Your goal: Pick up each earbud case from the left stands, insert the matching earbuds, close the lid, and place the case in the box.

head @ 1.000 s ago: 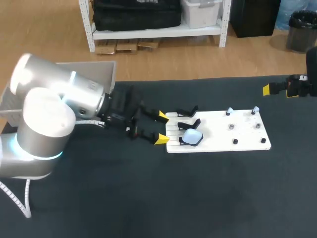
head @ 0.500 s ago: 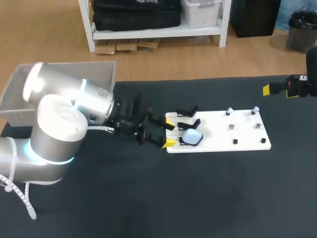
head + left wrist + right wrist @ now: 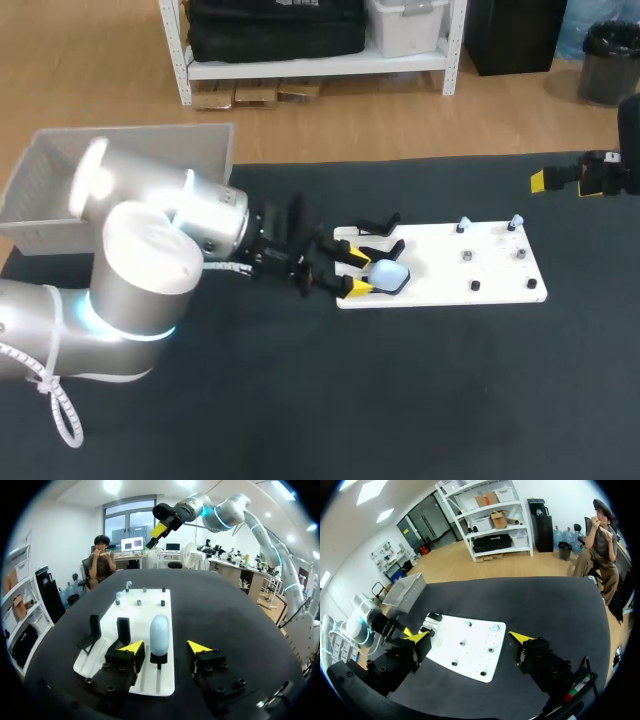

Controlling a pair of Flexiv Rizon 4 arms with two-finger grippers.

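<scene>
earbud case [image 3: 388,277] sits on its stand [image 3: 158,666], ungripped; left gripper [image 3: 358,273] open around its near end, right gripper [image 3: 470,637] open, well apart. every step for it looks undone.

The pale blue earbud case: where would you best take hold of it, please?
Grip the pale blue earbud case across its long sides, approaching end-on from where the left hand is; raised on its black stand, both sides look free.

The left arm [image 3: 150,260] hides the near side of the box [image 3: 45,195].
</scene>
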